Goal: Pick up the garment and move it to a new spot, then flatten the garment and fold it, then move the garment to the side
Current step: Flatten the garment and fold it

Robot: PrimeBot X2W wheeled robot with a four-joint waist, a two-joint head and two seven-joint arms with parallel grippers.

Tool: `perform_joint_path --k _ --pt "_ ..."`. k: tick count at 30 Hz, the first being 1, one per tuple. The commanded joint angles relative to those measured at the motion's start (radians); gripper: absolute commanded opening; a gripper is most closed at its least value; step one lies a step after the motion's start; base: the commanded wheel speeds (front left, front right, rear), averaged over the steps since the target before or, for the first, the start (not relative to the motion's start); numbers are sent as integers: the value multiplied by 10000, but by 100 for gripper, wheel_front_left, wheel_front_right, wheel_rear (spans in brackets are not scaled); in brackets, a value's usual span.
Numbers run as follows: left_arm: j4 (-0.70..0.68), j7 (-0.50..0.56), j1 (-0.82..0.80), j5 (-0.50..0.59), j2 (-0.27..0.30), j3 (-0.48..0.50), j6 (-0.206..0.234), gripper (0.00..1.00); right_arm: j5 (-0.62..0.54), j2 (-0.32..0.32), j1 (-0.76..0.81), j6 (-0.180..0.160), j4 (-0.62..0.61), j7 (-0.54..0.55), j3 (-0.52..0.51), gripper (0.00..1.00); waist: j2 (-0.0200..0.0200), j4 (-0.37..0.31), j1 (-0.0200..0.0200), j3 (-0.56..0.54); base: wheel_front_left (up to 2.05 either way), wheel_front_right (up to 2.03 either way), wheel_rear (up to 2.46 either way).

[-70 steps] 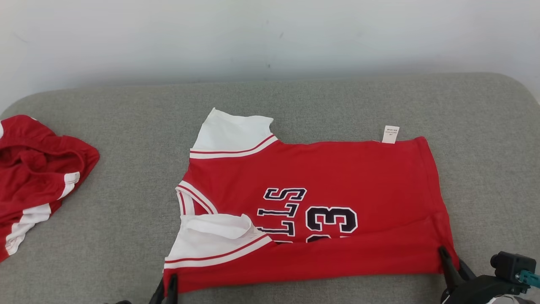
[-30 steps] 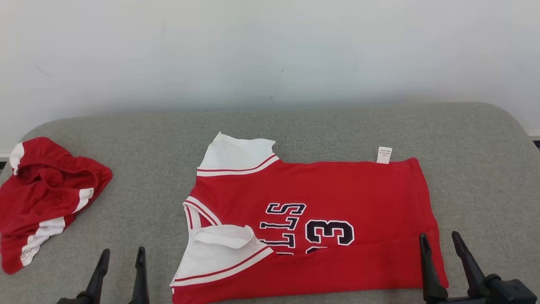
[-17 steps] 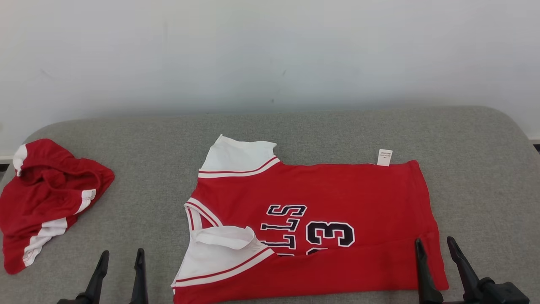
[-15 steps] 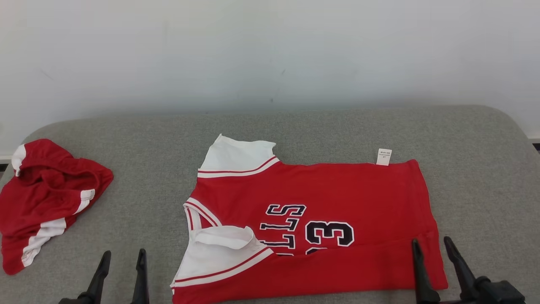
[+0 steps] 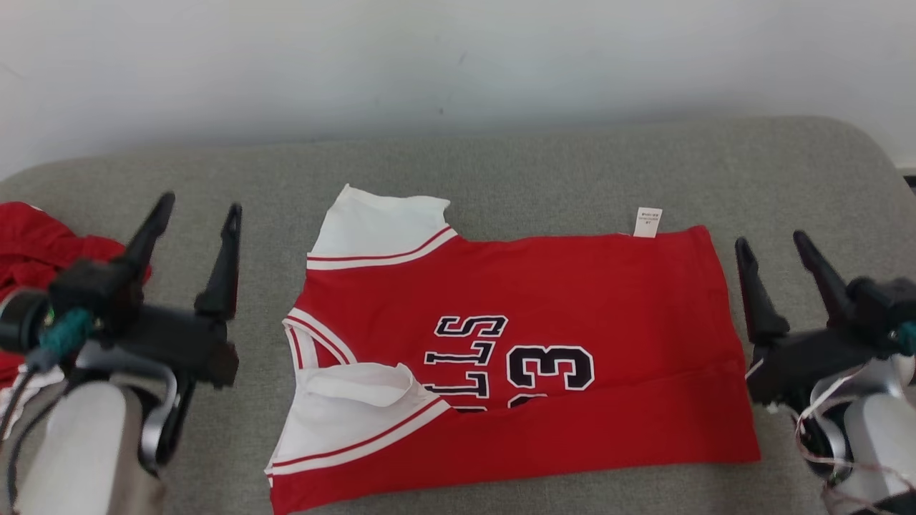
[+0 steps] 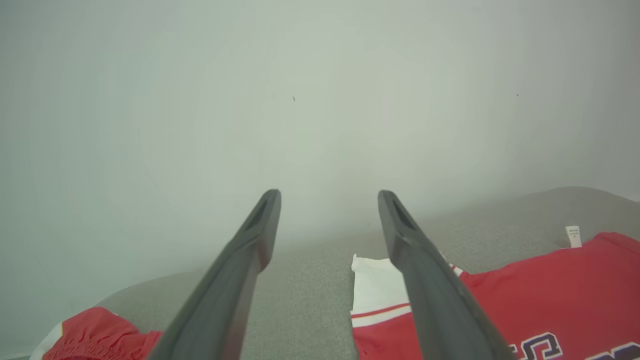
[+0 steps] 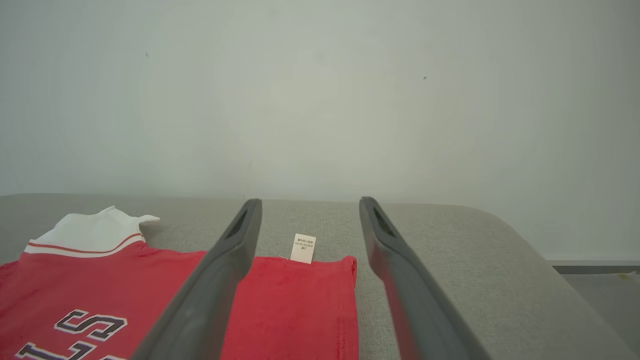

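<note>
- Done, by the look: red shirt [image 5: 515, 343] moved and spread sideways mid grey cushion [image 5: 572, 164], neck end twd robot's left, hem twd right.
- Also done: near long edge turned up over the front, so 1st fold in.
- Left to do: far long edge + far white sleeve [image 5: 379, 225] not yet folded in. After that, end-to-end fold, then shift to the side.
- Left gripper [image 5: 200, 203]: fingers spread wide, gripping nothing, held up over bare cushion just off the neck end.
- Right gripper [image 5: 771, 238]: same, fingers apart and empty, just off the hem end, clear of the cloth.
- Hidden: lower part of lettering and number under the fold. Near sleeve [image 5: 343, 422] w/ a flap doubled over, layers beneath not readable.
- Red-and-white heap [image 5: 43, 243] at far left, partly behind left gripper and cut by frame edge. Prob. shorts, can't confirm.
- Small white label [image 5: 647, 221] at far hem corner, print too small to read.
- Wrist views: mostly pale wall [image 5: 458, 57], shirt cut off at bottom edge.
</note>
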Motion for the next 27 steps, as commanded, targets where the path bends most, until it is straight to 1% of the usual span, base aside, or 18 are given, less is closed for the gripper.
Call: perform_joint_path --k 1,6,8,11,14,18,20,23,27 --pt "66 130 -353 -117 88 -48 -9 100 111 -96 -254 -20 68 94 3 100 0 -270 -1 801 0 0 0" --pt "904 1026 -2633 -827 552 -558 -58 100 490 -362 -2165 -20 1174 1240 50 100 0 -559 -1 1947 0 0 0" --pt "1399 1335 -3466 -1175 772 -1028 -65 100 623 -467 -2890 -20 1688 1632 145 100 0 -673 -1 2358 0 0 0" --pt "2241 1872 -4565 -1702 1076 -1716 -68 100 857 -463 -3894 -20 2470 2109 301 100 0 -844 -1 2919 0 0 0" --pt "3049 2191 -5536 -2242 1282 -2324 -61 100 951 -403 -4779 -20 3255 2501 634 100 0 -1043 -1 3334 0 0 0" --pt "4199 2595 -6476 -2654 1523 -3124 -62 100 1159 -212 -5725 -21 4266 2812 1064 100 0 -1280 -1 3731 0 0 0" --pt "4723 2781 -6873 -2858 1539 -3535 -62 100 1254 -110 -6109 -21 4712 2886 1310 100 0 -1365 -1 3876 0 0 0" --pt "5238 2981 -7358 -3140 1579 -4246 -63 100 1431 64 -6579 -21 5269 2911 1602 100 0 -1480 -1 4048 0 0 0" --pt "5804 2948 -7802 -3510 1646 -4874 -63 100 1616 261 -7045 -21 5811 2774 1973 100 0 -1612 -1 4233 0 0 0"
